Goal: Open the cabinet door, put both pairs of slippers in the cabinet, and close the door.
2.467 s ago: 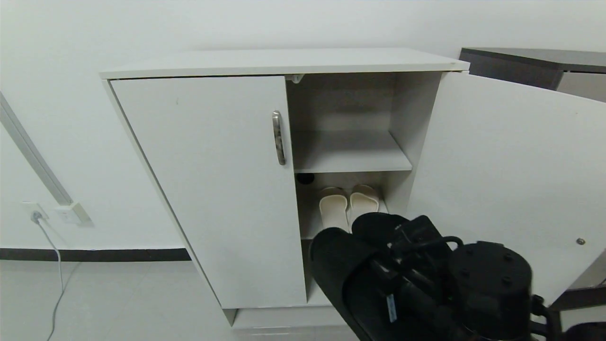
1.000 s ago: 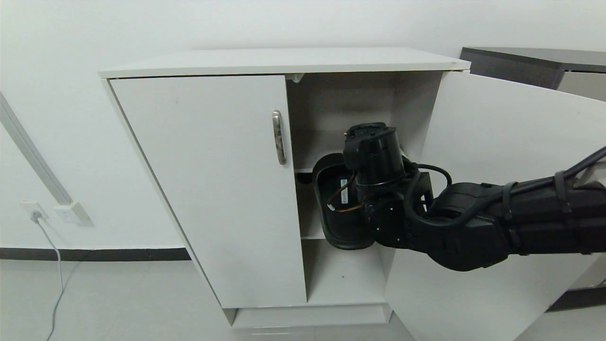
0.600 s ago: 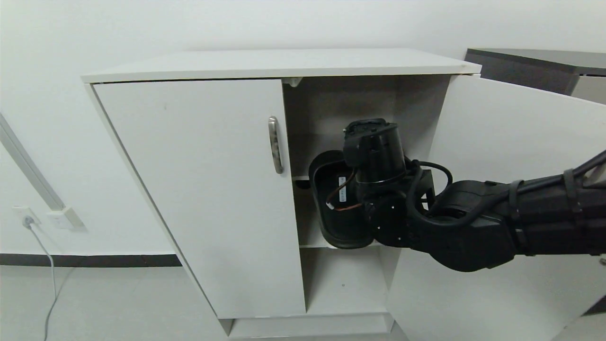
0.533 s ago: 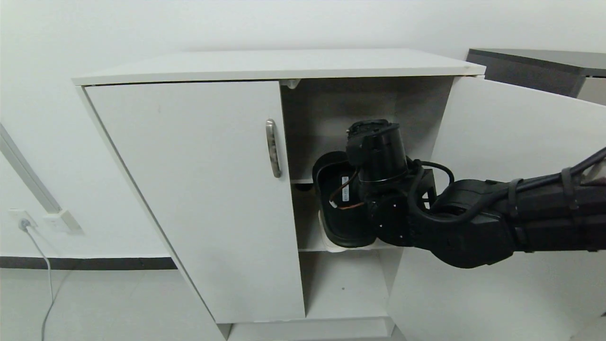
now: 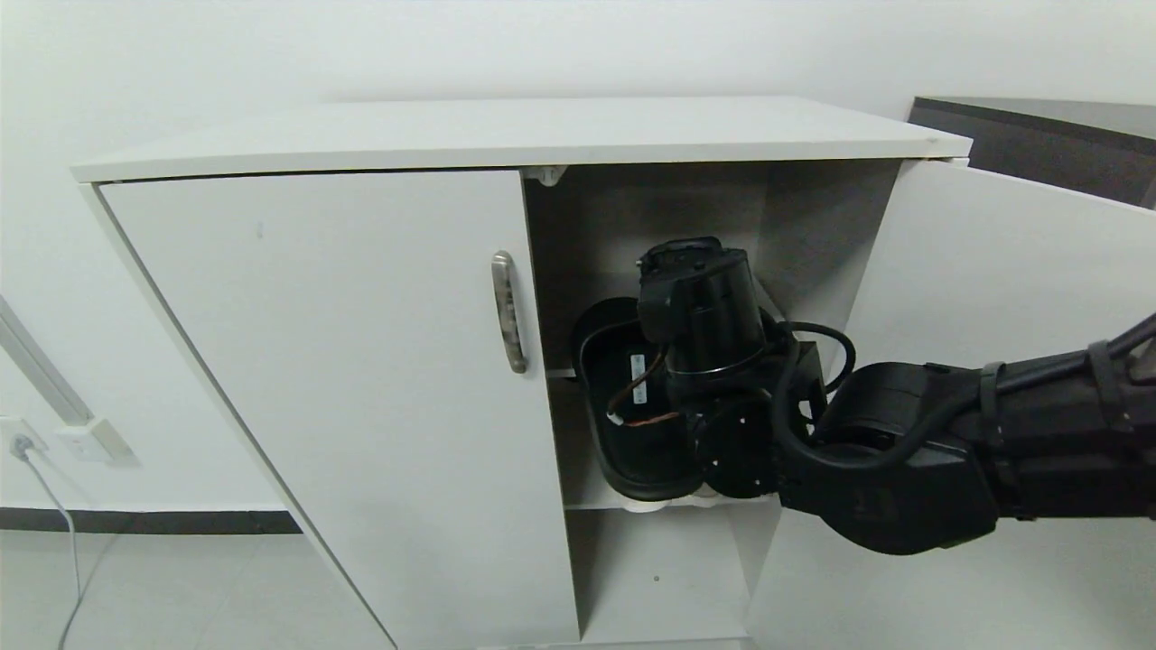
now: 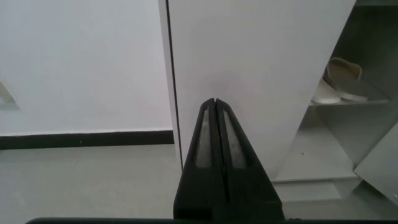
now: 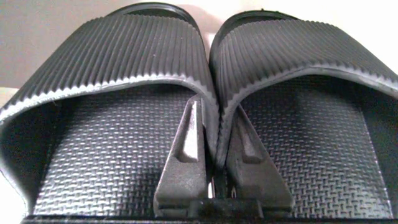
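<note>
The white wooden cabinet stands against the wall, its right door swung wide and its left door closed. The pair of black ribbed rubber slippers hangs in the open compartment at the level of the middle shelf. The right claw pinches the two slippers' inner walls together. A pair of cream slippers lies on that shelf. The left claw is closed on nothing, out in front of the left door. A slim metal handle sits on that door's edge.
</note>
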### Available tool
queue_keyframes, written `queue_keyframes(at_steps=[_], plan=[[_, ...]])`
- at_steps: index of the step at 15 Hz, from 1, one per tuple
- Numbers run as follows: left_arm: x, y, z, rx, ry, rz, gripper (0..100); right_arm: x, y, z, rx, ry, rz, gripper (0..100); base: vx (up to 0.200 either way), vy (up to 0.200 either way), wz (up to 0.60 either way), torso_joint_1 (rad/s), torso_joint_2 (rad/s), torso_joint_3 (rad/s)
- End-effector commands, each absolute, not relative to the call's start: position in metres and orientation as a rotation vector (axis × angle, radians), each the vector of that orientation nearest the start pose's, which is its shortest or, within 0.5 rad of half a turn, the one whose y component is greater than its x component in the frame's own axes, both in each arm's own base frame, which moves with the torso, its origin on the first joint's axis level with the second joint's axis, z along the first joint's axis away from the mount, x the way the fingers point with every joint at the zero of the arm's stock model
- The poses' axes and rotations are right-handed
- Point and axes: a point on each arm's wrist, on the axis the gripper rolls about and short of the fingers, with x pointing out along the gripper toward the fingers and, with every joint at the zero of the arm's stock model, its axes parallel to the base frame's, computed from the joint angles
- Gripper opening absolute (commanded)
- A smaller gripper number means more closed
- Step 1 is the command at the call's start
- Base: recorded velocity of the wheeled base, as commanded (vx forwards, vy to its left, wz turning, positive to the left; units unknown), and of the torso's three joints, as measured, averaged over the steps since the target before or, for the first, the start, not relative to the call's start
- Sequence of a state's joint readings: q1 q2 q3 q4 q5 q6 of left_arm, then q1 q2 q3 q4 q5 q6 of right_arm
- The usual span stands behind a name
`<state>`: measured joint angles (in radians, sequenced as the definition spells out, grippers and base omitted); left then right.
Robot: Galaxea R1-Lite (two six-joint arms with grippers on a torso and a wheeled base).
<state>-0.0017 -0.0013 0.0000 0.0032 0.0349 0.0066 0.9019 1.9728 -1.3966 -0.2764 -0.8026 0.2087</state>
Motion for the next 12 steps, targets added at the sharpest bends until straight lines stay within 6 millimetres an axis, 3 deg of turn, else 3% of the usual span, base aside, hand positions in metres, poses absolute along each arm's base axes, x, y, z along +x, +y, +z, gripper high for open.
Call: queue_keyframes(at_steps=[1,8,12], plan=[[-0.023,0.001,0.075,0.006,0.003,0.034,0,0.275,0.305,0.212,-0.014,0.204,0.055,0,0.000,0.000,0.00,0.000,0.00,0.000],[-0.023,0.001,0.075,0.006,0.002,0.034,0,0.337,0.309,0.216,0.027,0.178,-0.007,0,0.000,0.000,0.00,0.000,0.00,0.000],[-0.023,0.001,0.075,0.006,0.002,0.034,0,0.356,0.305,0.219,0.030,0.165,-0.037,0,0.000,0.000,0.00,0.000,0.00,0.000]])
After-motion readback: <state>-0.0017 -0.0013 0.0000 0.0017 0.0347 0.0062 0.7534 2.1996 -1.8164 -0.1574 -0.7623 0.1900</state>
